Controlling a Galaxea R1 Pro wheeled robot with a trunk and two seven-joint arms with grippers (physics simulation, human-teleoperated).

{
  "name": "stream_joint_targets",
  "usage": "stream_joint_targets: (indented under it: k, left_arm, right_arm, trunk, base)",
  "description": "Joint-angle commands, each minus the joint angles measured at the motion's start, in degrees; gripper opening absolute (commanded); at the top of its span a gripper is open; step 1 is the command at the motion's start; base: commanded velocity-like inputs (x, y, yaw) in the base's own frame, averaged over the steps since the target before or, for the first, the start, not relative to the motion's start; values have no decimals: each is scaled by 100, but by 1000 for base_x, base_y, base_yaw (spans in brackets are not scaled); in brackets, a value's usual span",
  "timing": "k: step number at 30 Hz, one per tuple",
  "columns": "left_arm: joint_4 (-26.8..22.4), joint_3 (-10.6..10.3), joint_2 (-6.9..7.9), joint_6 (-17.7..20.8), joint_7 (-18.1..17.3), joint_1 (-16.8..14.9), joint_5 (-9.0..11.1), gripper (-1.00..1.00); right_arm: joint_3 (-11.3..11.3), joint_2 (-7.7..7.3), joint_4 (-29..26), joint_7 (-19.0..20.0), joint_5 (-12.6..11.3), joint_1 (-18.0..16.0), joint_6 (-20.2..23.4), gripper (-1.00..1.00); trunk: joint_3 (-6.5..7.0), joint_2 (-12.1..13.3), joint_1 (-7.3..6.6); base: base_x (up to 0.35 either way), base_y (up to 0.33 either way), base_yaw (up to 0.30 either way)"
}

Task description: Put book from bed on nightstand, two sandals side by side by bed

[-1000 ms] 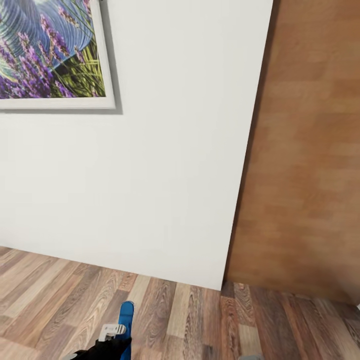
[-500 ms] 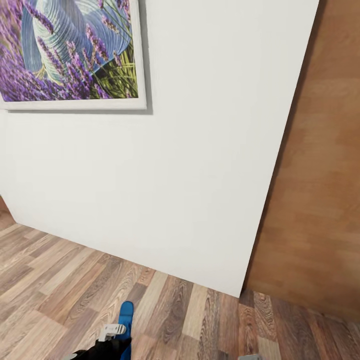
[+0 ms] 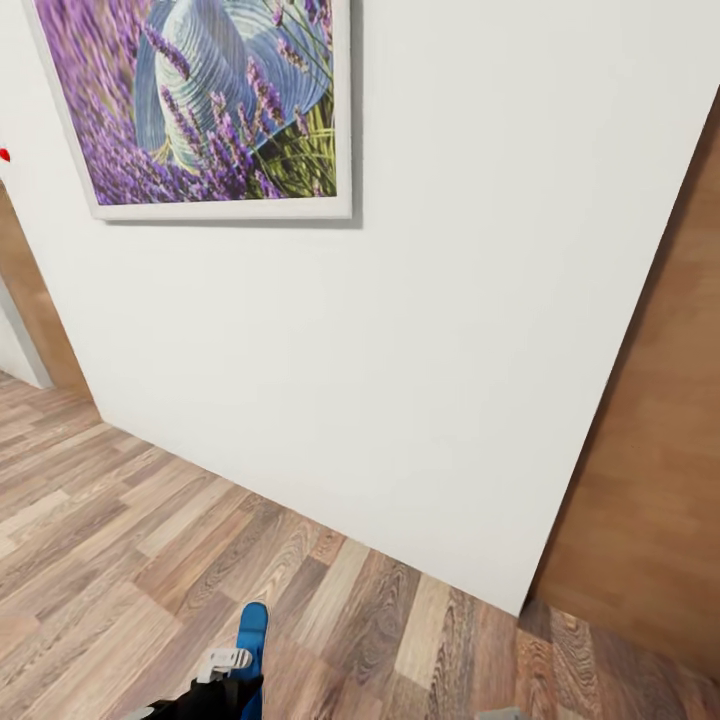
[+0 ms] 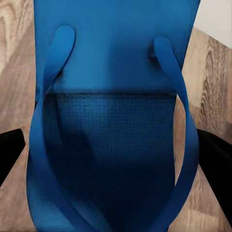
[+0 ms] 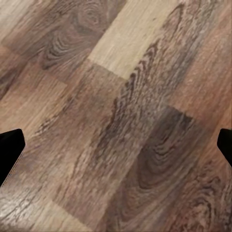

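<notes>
Wall (image 3: 400,380): white and close ahead, with a brown wooden panel (image 3: 650,480) at its right edge — the robot looks to be on its way between spots, so no bed or nightstand shows.
Floor (image 3: 120,560): wood planks in mixed browns, running under both arms.
Painting (image 3: 200,100): lavender and a pale hat in a white frame, high on the wall.
Sandal (image 4: 113,121): bright blue, smooth sole, dotted footbed, two straps curving along its sides; it is carried off the floor in the left claw (image 3: 228,672), pointing forward — probably for carrying to the bed.
Right claw (image 5: 116,150): fingertips wide apart at the frame edges, nothing between them, bare floor below.
</notes>
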Motion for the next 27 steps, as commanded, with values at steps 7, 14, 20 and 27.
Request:
stream_joint_targets:
  k: [7, 14, 20, 27]
  left_arm:
    - [8, 11, 0, -2, -26, -5, 40, -100]
    - [8, 11, 0, -2, -26, -5, 40, -100]
    - [8, 11, 0, -2, -26, -5, 40, -100]
    - [8, 11, 0, -2, -26, -5, 40, -100]
  right_arm:
    - [34, -2, 5, -2, -6, -4, -19, 100]
    - [34, -2, 5, -5, -6, -4, -19, 100]
    - [34, 1, 8, -3, -6, -4, -19, 100]
    - [34, 6, 11, -7, -6, -4, -19, 100]
  trunk:
    - [-5, -2, -1]
    - [-5, -2, -1]
    - [-5, -2, -1]
    - [-5, -2, -1]
  base:
    - [0, 0, 290]
    - [0, 0, 290]
    - [0, 0, 290]
    - [0, 0, 290]
